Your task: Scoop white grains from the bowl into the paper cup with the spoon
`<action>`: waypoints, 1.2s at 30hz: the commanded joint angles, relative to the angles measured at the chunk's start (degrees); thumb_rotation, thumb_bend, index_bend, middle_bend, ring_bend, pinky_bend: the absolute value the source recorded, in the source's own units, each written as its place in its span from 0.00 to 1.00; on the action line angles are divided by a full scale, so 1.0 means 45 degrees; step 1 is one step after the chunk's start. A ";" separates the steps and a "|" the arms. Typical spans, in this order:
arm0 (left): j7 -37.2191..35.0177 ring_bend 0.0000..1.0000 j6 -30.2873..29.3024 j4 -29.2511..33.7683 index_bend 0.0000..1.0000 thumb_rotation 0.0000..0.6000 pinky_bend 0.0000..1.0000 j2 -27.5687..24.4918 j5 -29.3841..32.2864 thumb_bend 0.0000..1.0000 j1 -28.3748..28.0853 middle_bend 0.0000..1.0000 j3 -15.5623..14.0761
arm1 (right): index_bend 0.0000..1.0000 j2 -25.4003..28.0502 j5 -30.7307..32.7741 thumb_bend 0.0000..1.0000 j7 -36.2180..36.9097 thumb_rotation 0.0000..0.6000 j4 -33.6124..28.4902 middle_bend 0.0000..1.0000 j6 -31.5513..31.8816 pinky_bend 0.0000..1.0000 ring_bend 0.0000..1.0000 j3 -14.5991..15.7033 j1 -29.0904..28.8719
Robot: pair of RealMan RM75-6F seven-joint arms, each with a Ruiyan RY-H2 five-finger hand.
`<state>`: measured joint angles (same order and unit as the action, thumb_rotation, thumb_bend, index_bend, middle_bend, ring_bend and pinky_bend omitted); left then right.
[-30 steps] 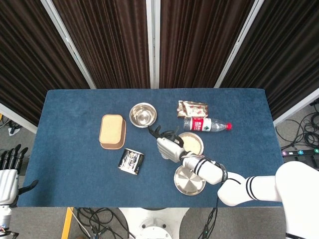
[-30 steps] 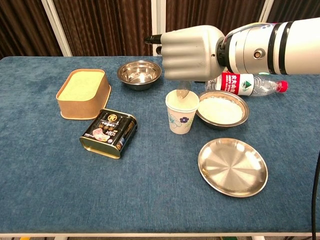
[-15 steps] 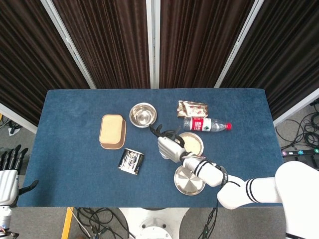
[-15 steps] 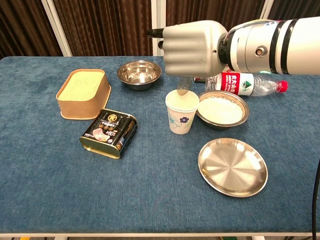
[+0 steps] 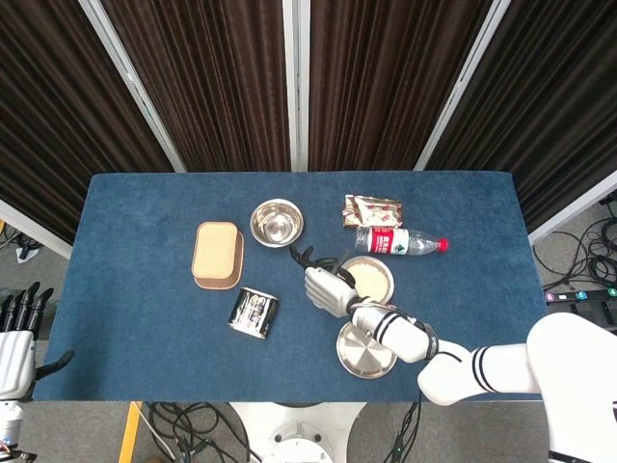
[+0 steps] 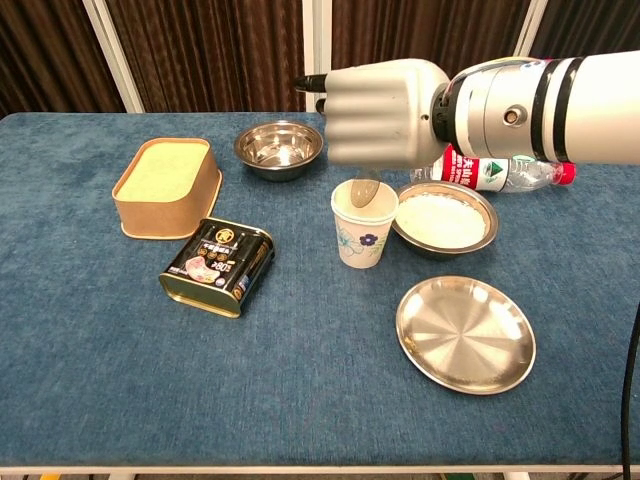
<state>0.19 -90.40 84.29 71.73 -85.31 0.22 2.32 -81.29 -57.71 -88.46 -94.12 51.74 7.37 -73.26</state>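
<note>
Spoon (image 6: 365,190) tipped further, bowl now face-down over paper cup (image 6: 363,224); right robot hand (image 6: 388,112) clamped on its handle; left robot hand (image 5: 17,338) off tabletop (image 6: 300,400), fingers apart.

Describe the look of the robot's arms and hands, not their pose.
The right robot hand has a smooth pale grey shell with darker fingers. Its arm is glossy white with black bands near the wrist. The left robot hand, at the frame edge, is pale grey with black fingers.
</note>
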 commanded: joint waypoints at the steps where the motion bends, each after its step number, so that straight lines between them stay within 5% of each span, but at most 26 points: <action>1: 0.0014 0.01 0.0005 0.0003 0.11 1.00 0.01 -0.0008 -0.0006 0.00 -0.0016 0.06 0.0017 | 0.61 0.0296 -0.0166 0.33 0.0928 1.00 -0.0170 0.59 0.0440 0.00 0.25 -0.0253 0.0323; 11: 0.0132 0.01 0.0024 0.0150 0.11 1.00 0.01 -0.0124 -0.0048 0.00 -0.0038 0.06 0.0028 | 0.61 0.1897 -0.1618 0.33 0.5374 1.00 -0.1536 0.59 0.1809 0.00 0.25 -0.0562 0.2124; 19: 0.0376 0.01 -0.0040 0.0463 0.11 1.00 0.01 -0.0355 -0.0204 0.00 -0.0062 0.06 0.0009 | 0.61 0.2545 -0.4028 0.33 1.1245 1.00 -0.2367 0.59 0.2035 0.00 0.25 0.0292 0.4234; 29: 0.0442 0.01 -0.0174 0.0600 0.11 1.00 0.01 -0.0410 -0.0353 0.00 -0.0017 0.06 -0.0040 | 0.61 0.0297 -0.7211 0.33 1.4364 1.00 0.0901 0.59 0.3404 0.00 0.24 0.1121 0.6462; 36: 0.0354 0.01 -0.0212 0.0540 0.11 1.00 0.01 -0.0391 -0.0421 0.00 -0.0001 0.06 -0.0066 | 0.60 -0.1429 -0.7851 0.30 1.5500 1.00 0.3521 0.59 0.4051 0.00 0.20 0.0971 0.7573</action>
<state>1.79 -91.36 86.73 69.96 -87.21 0.23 2.02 -84.27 -90.99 -21.21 -82.42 67.92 11.89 -41.79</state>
